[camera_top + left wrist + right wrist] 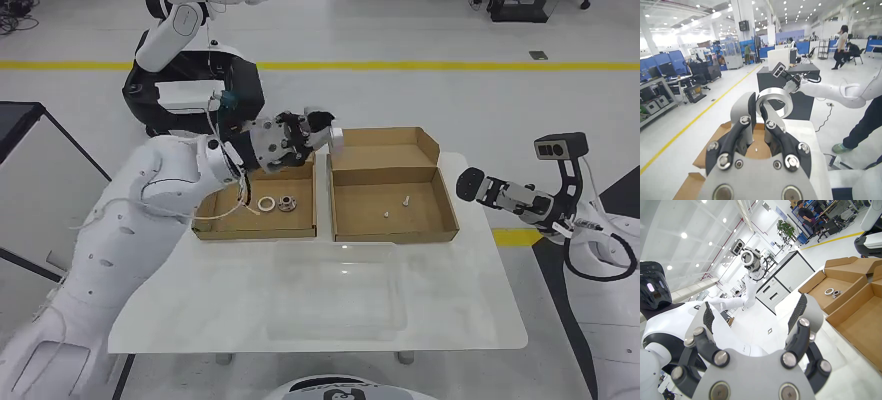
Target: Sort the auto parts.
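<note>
Two open cardboard boxes sit side by side on the white table [330, 290], their inner walls just beside each other. The left gripper [318, 133] [757, 106] is raised over the far ends of the boxes, about where the two meet; its fingers are clamped on the wall of a broad metal ring [336, 136] [772, 92], one finger inside the hole and one outside, so that the ring stands out beyond the fingertips and clear of the cardboard. The left box [228, 218] [815, 289] has a flat ring [267, 204] [829, 291] on its floor, with a flanged part [287, 203] [836, 294] just beside it. The right box [370, 195] [857, 323] has two small bolts [407, 199], lying apart from each other near the middle of its floor. The right gripper [470, 185] [755, 308] hangs off the table's right edge, near the right box; its ribbed fingers are spread wide with nothing between them.
</note>
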